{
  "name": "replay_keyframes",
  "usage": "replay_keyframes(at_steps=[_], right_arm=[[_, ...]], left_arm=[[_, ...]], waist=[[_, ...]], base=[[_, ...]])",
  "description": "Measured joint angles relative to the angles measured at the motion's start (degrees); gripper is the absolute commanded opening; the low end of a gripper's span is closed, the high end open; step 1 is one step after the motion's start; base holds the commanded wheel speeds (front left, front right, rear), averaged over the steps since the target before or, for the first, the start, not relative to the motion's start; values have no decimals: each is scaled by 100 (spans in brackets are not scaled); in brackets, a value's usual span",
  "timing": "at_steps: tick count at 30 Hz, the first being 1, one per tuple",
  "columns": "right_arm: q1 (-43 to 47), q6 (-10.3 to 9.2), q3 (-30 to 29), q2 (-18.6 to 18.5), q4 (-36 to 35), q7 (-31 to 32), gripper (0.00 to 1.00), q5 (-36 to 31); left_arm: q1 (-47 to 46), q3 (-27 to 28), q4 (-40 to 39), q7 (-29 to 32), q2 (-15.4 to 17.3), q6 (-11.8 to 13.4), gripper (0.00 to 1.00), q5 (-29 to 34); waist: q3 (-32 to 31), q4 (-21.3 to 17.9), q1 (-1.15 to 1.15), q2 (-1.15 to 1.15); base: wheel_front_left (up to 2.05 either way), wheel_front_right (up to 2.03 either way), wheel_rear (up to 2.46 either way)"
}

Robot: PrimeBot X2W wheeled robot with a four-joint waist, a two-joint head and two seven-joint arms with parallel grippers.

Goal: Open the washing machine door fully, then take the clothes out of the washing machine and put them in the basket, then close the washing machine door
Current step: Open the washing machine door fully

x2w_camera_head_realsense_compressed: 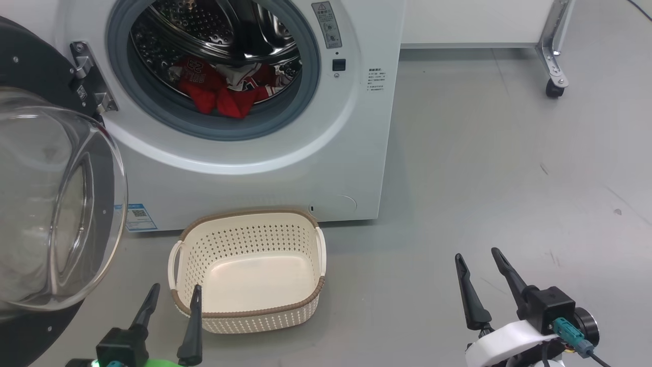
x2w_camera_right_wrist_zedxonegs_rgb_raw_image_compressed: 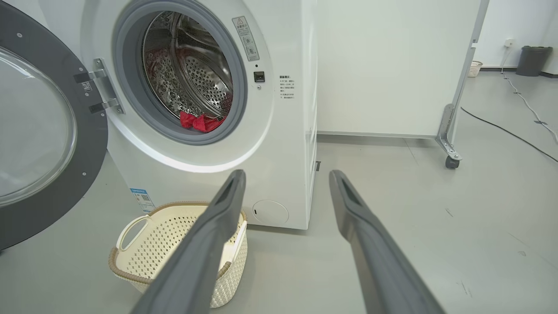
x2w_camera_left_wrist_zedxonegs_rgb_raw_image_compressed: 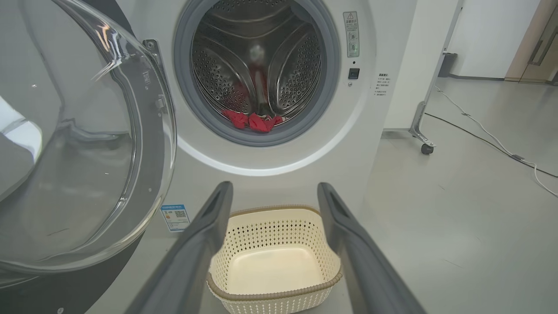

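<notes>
The white washing machine [x2w_camera_head_realsense_compressed: 265,168] stands before me with its round black door [x2w_camera_head_realsense_compressed: 51,204] swung wide to the left, the glass bowl bulging toward me. Red clothes [x2w_camera_head_realsense_compressed: 224,89] lie at the bottom of the steel drum, also seen as the clothes [x2w_camera_left_wrist_zedxonegs_rgb_raw_image_compressed: 253,121] and the clothes [x2w_camera_right_wrist_zedxonegs_rgb_raw_image_compressed: 200,122]. The cream basket [x2w_camera_head_realsense_compressed: 249,232] sits on the floor just in front of the machine, with nothing in it. My left gripper [x2w_camera_head_realsense_compressed: 173,295] is open, low beside the basket's near left corner. My right gripper [x2w_camera_head_realsense_compressed: 479,255] is open over bare floor to the right.
A white panel on a wheeled metal foot [x2w_camera_head_realsense_compressed: 555,76] stands at the back right. A cable [x2w_camera_left_wrist_zedxonegs_rgb_raw_image_compressed: 492,139] runs across the grey floor further right. The open door [x2w_camera_left_wrist_zedxonegs_rgb_raw_image_compressed: 74,144] takes up the space at my left.
</notes>
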Motion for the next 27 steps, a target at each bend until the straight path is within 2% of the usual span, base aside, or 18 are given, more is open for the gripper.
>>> replay_keyframes(at_steps=[27], right_arm=[[44, -73, -12, 0, -75, 0, 100, 82]], left_arm=[[90, -34, -214, 188, -3, 79, 100, 60]], waist=[[19, -126, 0, 0]], base=[[1, -1, 0]])
